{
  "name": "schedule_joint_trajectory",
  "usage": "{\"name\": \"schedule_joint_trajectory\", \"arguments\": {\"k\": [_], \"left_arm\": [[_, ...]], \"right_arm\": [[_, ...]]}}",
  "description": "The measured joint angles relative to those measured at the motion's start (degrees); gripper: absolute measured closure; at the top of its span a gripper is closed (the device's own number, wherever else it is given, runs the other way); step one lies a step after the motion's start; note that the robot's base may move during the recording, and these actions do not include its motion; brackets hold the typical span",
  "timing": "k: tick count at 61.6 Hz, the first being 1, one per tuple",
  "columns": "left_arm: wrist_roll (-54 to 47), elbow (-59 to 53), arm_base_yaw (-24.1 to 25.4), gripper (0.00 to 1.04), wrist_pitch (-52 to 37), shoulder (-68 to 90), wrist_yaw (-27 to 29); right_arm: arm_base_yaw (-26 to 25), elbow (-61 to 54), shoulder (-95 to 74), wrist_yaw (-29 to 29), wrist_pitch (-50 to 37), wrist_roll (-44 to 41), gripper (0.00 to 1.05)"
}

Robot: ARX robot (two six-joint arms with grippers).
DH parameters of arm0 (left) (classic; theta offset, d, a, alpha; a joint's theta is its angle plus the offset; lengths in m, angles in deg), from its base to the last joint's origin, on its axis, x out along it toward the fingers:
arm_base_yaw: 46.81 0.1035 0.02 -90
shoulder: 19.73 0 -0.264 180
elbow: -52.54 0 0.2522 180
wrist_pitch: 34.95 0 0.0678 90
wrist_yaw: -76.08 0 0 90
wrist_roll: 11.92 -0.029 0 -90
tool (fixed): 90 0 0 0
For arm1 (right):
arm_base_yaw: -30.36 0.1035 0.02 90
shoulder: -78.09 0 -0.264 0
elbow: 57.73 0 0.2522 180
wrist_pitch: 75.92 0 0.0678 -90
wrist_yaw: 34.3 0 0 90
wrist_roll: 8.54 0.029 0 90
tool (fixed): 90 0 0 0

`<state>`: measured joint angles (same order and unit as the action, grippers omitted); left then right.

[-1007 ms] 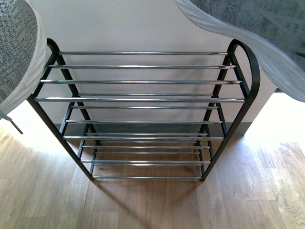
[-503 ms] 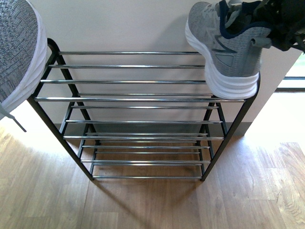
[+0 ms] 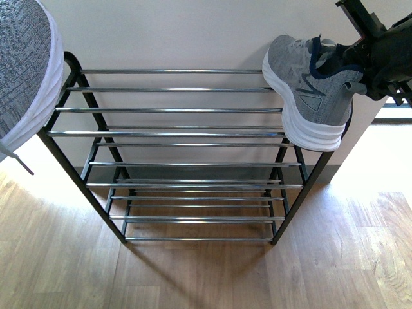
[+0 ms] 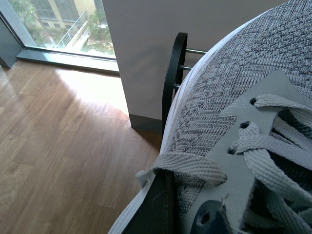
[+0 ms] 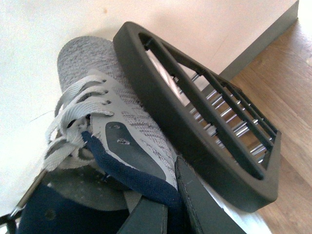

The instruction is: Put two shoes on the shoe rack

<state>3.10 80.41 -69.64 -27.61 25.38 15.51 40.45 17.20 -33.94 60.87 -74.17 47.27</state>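
Note:
The left shoe [image 3: 22, 71], grey knit with a white sole, hangs close to the camera beyond the left end of the shoe rack [image 3: 193, 133]. In the left wrist view my left gripper [image 4: 183, 209] is shut on this shoe [image 4: 229, 97] near its laces. The right shoe [image 3: 309, 90] is tilted over the right end of the top chrome shelf, toe toward the wall; I cannot tell whether the sole touches. My right gripper [image 3: 376, 61] holds it from the right. The right wrist view shows that gripper [image 5: 170, 195] shut on the navy collar of the shoe [image 5: 126, 122], beside the rack's black end frame [image 5: 195, 126].
The rack stands against a pale wall [image 3: 180, 32] on a wooden floor [image 3: 193, 277]. Lower chrome shelves [image 3: 193, 185] sit below the top one. A window [image 4: 58, 24] lies left of the rack, whose black end loop [image 4: 170, 73] is next to the left shoe.
The right shoe has moved away from the camera and down to the right end of the top shelf, then a little further right and lower. The left shoe has stayed put.

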Motion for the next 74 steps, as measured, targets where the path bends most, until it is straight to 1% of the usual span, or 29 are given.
{"name": "schedule_joint_trajectory", "arguments": {"k": [13,17,27,31,35,36,38,39,41,43,44,46,47,49,50,51,52,54,57,60,62,65,67,69,74], "left_arm": [[0.0,0.0,0.0,1.03,0.0,0.0,0.02],[0.0,0.0,0.0,1.03,0.0,0.0,0.02],[0.0,0.0,0.0,1.03,0.0,0.0,-0.02],[0.0,0.0,0.0,1.03,0.0,0.0,0.0],[0.0,0.0,0.0,1.03,0.0,0.0,0.02],[0.0,0.0,0.0,1.03,0.0,0.0,0.0],[0.0,0.0,0.0,1.03,0.0,0.0,0.0],[0.0,0.0,0.0,1.03,0.0,0.0,0.0],[0.0,0.0,0.0,1.03,0.0,0.0,0.0],[0.0,0.0,0.0,1.03,0.0,0.0,0.0],[0.0,0.0,0.0,1.03,0.0,0.0,0.0],[0.0,0.0,0.0,1.03,0.0,0.0,0.02],[0.0,0.0,0.0,1.03,0.0,0.0,0.02],[0.0,0.0,0.0,1.03,0.0,0.0,0.13],[0.0,0.0,0.0,1.03,0.0,0.0,0.15],[0.0,0.0,0.0,1.03,0.0,0.0,0.15],[0.0,0.0,0.0,1.03,0.0,0.0,0.13],[0.0,0.0,0.0,1.03,0.0,0.0,0.09],[0.0,0.0,0.0,1.03,0.0,0.0,-0.09],[0.0,0.0,-0.02,1.03,0.0,0.0,-0.13],[0.0,0.0,0.0,1.03,0.0,0.0,-0.09],[0.0,0.0,0.0,1.03,0.0,0.0,0.02],[0.0,0.0,0.0,1.03,0.0,0.0,0.07],[0.0,0.0,0.0,1.03,0.0,0.0,0.15],[0.0,0.0,0.0,1.03,0.0,0.0,0.13]], "right_arm": [[0.42,-0.07,-0.02,0.59,-0.33,-0.09,1.03],[0.5,-0.2,0.02,0.44,-0.52,-0.11,0.93],[0.52,-1.51,3.61,-3.39,-0.55,1.31,0.67],[0.5,-2.19,6.75,-5.44,0.59,1.4,0.56],[0.48,-2.91,9.88,-5.9,2.08,0.81,0.47],[0.31,-3.32,11.93,-5.7,3.54,-0.28,0.42],[-0.02,-3.93,14.71,-4.7,5.42,-2.27,0.35],[-0.11,-4.11,15.41,-4.28,5.86,-3.32,0.33],[-0.85,-5.05,18.23,-2.6,6.8,-6.32,0.26],[-2.03,-6.58,21.11,-1.16,5.88,-10.6,0.19],[-2.84,-7.91,22.69,-0.11,3.93,-14.01,0.16],[-3.67,-10.64,24.11,0.02,-3.15,-18.43,0.2],[-4.24,-12.7,24.87,0.22,-8.57,-23.17,0.23],[-4.7,-14.84,25.68,0.28,-13.86,-27.02,0.27],[-5.11,-16.98,26.32,0.26,-18.64,-29.81,0.3],[-5.27,-18.12,26.64,0.24,-21.0,-31.63,0.32],[-5.42,-20.22,27.28,0.17,-24.94,-36.09,0.36],[-5.53,-22.27,27.87,-0.02,-28.39,-39.26,0.39],[-5.57,-27.36,29.51,-0.72,-35.36,-46.31,0.5],[-5.68,-31.17,31.47,-1.27,-38.21,-49.96,0.6],[-5.7,-32.26,32.22,-1.4,-38.62,-50.97,0.64],[-5.97,-34.86,34.16,-1.7,-39.36,-52.74,0.72],[-6.16,-36.3,35.28,-1.77,-39.67,-53.4,0.78],[-6.34,-37.22,36.02,-1.79,-39.85,-53.66,0.81],[-7.08,-40.74,38.86,-2.27,-40.24,-54.42,0.95]]}}
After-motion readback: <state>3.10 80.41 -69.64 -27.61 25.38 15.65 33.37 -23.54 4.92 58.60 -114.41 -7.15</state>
